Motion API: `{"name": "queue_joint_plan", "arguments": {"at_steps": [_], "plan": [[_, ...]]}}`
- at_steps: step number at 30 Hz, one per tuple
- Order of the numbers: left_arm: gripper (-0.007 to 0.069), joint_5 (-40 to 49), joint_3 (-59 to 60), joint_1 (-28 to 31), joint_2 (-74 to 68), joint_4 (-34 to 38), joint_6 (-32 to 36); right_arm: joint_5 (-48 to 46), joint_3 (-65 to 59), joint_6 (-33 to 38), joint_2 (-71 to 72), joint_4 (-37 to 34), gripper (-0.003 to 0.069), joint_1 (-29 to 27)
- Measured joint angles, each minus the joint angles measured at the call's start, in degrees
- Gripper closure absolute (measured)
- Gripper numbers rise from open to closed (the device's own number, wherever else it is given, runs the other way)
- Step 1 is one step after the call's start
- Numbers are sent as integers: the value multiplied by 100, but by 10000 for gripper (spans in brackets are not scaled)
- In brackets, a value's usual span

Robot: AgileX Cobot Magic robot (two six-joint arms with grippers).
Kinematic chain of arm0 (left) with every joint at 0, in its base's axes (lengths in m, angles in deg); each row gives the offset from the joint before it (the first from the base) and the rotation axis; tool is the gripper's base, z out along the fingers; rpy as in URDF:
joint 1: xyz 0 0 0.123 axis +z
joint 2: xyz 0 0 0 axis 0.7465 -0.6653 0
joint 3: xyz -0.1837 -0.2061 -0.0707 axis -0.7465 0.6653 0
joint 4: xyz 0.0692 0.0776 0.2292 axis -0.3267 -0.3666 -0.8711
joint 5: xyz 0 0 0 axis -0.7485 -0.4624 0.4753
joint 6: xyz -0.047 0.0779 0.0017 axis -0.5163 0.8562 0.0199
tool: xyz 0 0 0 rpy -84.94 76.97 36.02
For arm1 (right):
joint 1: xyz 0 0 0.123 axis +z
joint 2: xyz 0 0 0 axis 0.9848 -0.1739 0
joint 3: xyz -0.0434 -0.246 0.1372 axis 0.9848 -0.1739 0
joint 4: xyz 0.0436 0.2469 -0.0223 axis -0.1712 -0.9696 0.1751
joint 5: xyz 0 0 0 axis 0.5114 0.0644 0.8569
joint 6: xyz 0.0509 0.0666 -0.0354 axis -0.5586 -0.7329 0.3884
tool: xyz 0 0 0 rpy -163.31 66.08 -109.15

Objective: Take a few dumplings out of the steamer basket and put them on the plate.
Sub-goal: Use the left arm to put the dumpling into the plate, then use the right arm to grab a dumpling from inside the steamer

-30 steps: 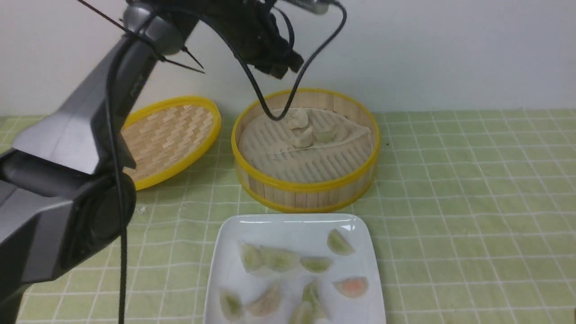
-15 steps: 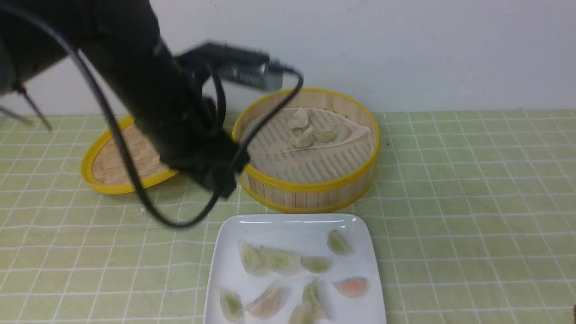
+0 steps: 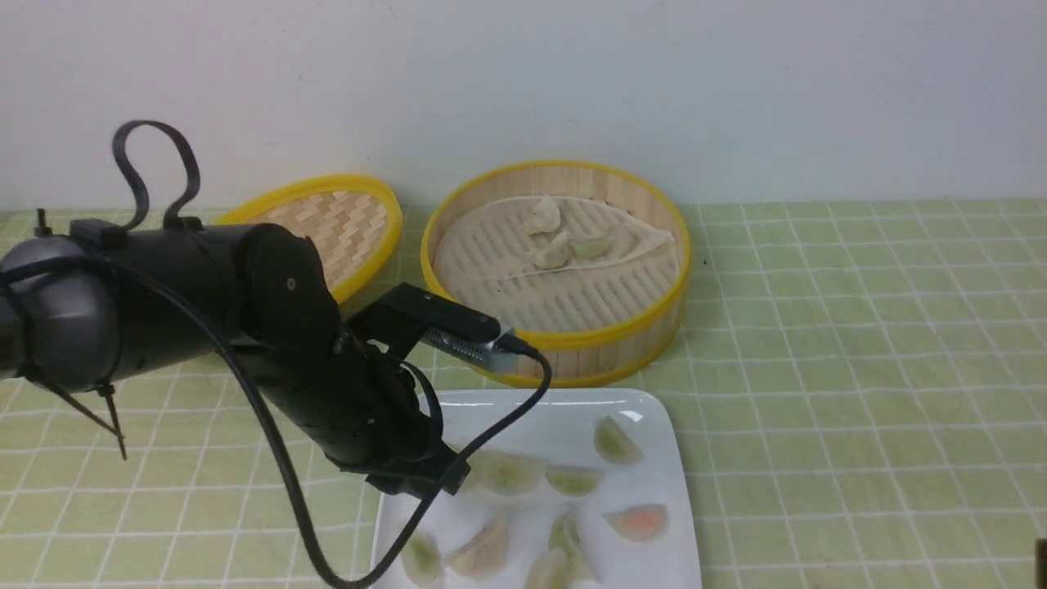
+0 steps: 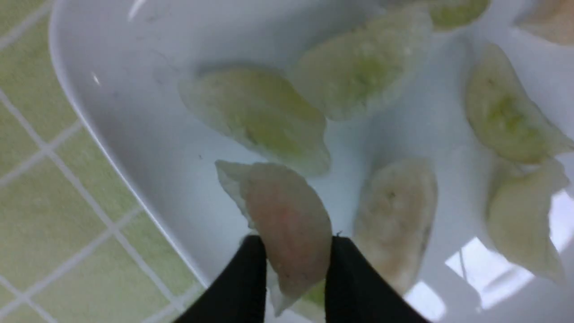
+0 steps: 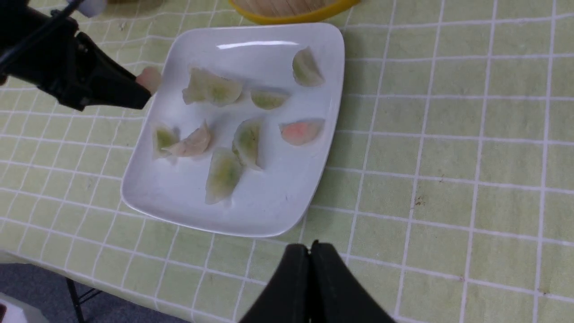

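Holding a pinkish dumpling (image 4: pixel 287 215) pinched in my left tool (image 4: pixel 297 246) over the plate (image 3: pixel 523 403) at its left edge, not yet released. Several dumplings (image 3: pixel 572 480) already lie there; three sit in the steamer basket (image 3: pixel 564 348). My right tool (image 5: pixel 310 256) is pressed together, empty.

1. Nine dumplings (image 5: pixel 223 174) lie on the plate (image 5: pixel 188 202), two of them overlapping.
2. Three more show in the steamer basket (image 3: pixel 556 348).
3. One pinkish dumpling (image 4: pixel 287 220) sits pinched in the left end effector (image 4: pixel 296 244).
4. One plate, one steamer basket, one woven lid (image 3: pixel 327 229).
5. Two end effectors: the left one and the right end effector (image 5: pixel 310 251).
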Motion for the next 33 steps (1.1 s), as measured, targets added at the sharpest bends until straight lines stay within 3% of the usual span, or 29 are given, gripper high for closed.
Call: {"name": "queue_joint_plan", "arguments": {"at_steps": [5, 13, 16, 18, 20, 21, 22, 23, 26, 33], "plan": [[459, -440, 0, 0, -428, -11, -37, 0, 0, 12, 0, -25, 673, 0], [247, -253, -115, 0, -542, -26, -290, 74, 287, 0, -371, 107, 673, 0], [231, 176, -324, 0, -518, -33, -315, 52, 751, 13, -918, 138, 673, 0], [251, 541, -487, 0, -384, -33, -332, -53, 1230, 103, -1437, 138, 673, 0], [307, 766, -541, 0, -168, -45, -350, -87, 1682, 247, -1962, 127, 673, 0], [372, 918, -547, 0, 112, -45, -373, -81, 1969, 350, -2321, 91, 672, 0], [372, 918, -547, 0, 112, -45, -373, -76, 2016, 350, -2381, 91, 672, 0], [475, 1094, -540, 0, 586, -51, -373, -40, 2375, 436, -2867, 51, 672, 0], [594, 1224, -430, 0, 1524, -32, -385, 73, 2972, 662, -3720, 37, 670, 36], [631, 1357, 141, 0, 3876, 60, -517, 446, 4500, 769, -5705, 593, 659, 598]]}}
